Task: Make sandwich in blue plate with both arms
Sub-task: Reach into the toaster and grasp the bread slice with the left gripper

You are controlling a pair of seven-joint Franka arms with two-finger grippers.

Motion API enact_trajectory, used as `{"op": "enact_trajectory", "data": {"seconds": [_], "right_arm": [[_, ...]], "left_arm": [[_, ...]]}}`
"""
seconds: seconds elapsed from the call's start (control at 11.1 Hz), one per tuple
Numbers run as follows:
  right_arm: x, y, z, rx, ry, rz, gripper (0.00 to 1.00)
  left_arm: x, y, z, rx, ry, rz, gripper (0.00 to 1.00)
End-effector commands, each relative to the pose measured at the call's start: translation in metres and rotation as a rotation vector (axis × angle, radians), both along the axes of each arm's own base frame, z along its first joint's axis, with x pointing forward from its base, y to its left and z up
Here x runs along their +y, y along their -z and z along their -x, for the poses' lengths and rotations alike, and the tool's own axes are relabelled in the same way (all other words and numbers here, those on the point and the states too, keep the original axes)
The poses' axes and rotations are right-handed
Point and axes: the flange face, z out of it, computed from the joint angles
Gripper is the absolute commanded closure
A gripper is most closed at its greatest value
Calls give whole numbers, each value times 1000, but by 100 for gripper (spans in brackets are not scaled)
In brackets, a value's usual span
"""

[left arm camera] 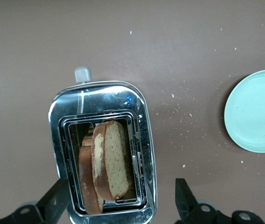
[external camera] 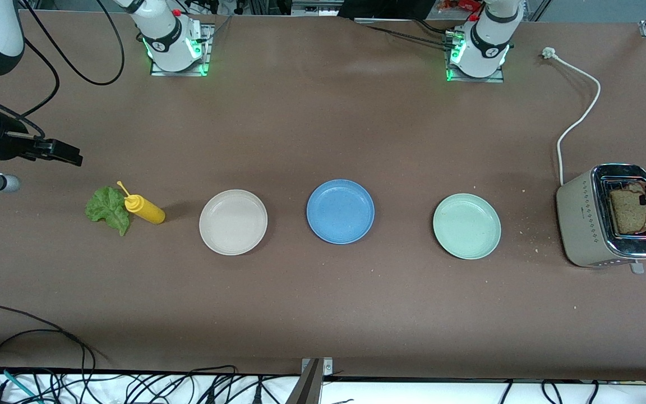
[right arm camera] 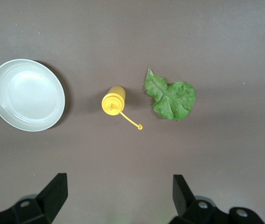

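All three plates sit bare in a row: the blue plate [external camera: 340, 211] in the middle, beige plate [external camera: 233, 221] and mint plate [external camera: 467, 226] either side. Two bread slices [left arm camera: 105, 166] stand in the toaster [external camera: 609, 224]; the left gripper [left arm camera: 118, 200] hangs over them, jaws spread, holding nothing. The right gripper [right arm camera: 116, 198], also wide open, hangs over table near the lettuce leaf [right arm camera: 170, 96] and yellow squeeze bottle [right arm camera: 114, 101]. Only the left wrist view shows crumbs clearly. No readable labels.

bread slices [left arm camera: 107, 163] in toaster [external camera: 581, 224] | blue plate [external camera: 340, 211] between two plates
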Motion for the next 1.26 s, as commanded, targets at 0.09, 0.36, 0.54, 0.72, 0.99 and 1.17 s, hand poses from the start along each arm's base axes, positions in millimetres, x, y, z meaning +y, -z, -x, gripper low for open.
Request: {"op": "enact_trajectory", "data": {"seconds": [0.09, 0.36, 0.54, 0.72, 0.99, 1.17], "right_arm": [[0, 0, 4, -15, 13, -14, 0], [-1, 4, 6, -12, 15, -14, 0], [-1, 4, 6, -14, 15, -14, 0], [-1, 4, 6, -14, 15, -14, 0], [-1, 5, 6, -12, 15, -14, 0], [0, 5, 6, -12, 13, -14, 0]], "left_arm": [[21, 42, -10, 50, 18, -21, 0], [22, 61, -6, 85, -6, 1, 0], [26, 70, -2, 103, -16, 11, 28], [25, 73, 1, 125, -34, 16, 74], [20, 72, 1, 134, -73, 13, 100], [19, 68, 1, 128, -72, 12, 100]]}}
